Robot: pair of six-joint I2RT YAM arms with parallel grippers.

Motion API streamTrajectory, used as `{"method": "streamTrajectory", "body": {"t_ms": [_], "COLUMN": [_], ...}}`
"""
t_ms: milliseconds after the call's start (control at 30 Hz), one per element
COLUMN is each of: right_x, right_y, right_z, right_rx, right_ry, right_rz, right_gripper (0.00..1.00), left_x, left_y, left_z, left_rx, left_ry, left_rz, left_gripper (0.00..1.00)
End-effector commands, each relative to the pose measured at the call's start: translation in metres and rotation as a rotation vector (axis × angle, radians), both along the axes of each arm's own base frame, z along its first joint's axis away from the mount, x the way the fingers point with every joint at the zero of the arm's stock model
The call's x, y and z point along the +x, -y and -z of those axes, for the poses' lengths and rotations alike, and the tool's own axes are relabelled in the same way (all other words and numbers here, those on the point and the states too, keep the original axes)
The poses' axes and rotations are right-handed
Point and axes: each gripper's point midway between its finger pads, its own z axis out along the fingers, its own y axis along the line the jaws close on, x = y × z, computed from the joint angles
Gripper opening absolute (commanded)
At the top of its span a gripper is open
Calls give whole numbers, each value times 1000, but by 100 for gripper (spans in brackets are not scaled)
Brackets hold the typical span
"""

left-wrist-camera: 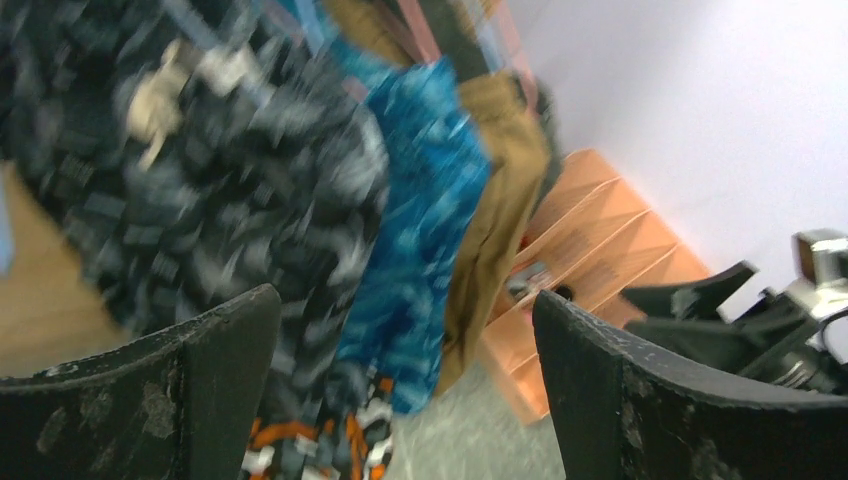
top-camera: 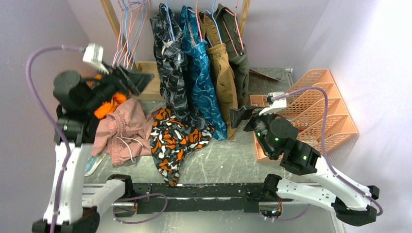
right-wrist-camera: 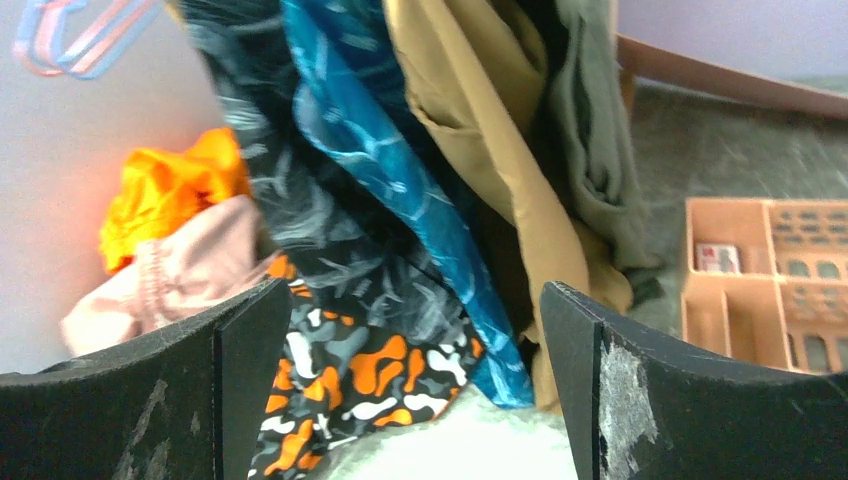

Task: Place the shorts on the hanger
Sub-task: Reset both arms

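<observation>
Hanging on rack [top-camera: 111, 17]: shorts [top-camera: 171, 63]; left end effector [left-wrist-camera: 405, 320], right end effector [right-wrist-camera: 415, 310] released, empty.

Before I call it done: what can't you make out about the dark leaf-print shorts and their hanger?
- Top external: the hanger runs past the top edge; its hook and any rail are cut off.
- Left wrist: motion blur smears the shorts; how the waist sits on the wire is unreadable.
- Right wrist: the top edge cuts off the waist; the teal shorts cover one side.
</observation>
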Motion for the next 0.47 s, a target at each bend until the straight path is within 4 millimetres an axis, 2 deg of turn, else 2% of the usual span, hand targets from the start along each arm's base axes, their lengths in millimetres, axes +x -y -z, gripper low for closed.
{"method": "streamTrajectory", "body": {"t_ms": [0, 33, 100, 200, 333, 433], "right_x": [15, 17, 21, 25, 29, 29], "right_y": [28, 33, 45, 59, 62, 61], "right_z": [28, 31, 35, 41, 41, 36], "right_rx": [14, 23, 37, 20, -49, -58], "right_ry": [-70, -75, -79, -69, -72, -97], "right_rz": [242, 285, 378, 486, 538, 556], "right_gripper": [100, 100, 100, 100, 100, 100], "left_x": [-20, -37, -52, -68, -75, -69], "left_y": [-41, -48, -57, -75, -93, -94], "left_z": [108, 123, 157, 190, 210, 214], "left_rx": [117, 118, 116, 114, 129, 123], "left_ry": [-264, -295, -360, -401, -403, -382], "left_rz": [-245, -278, -339, -440, -539, -555], "left_gripper": [100, 99, 100, 99, 100, 100]}}
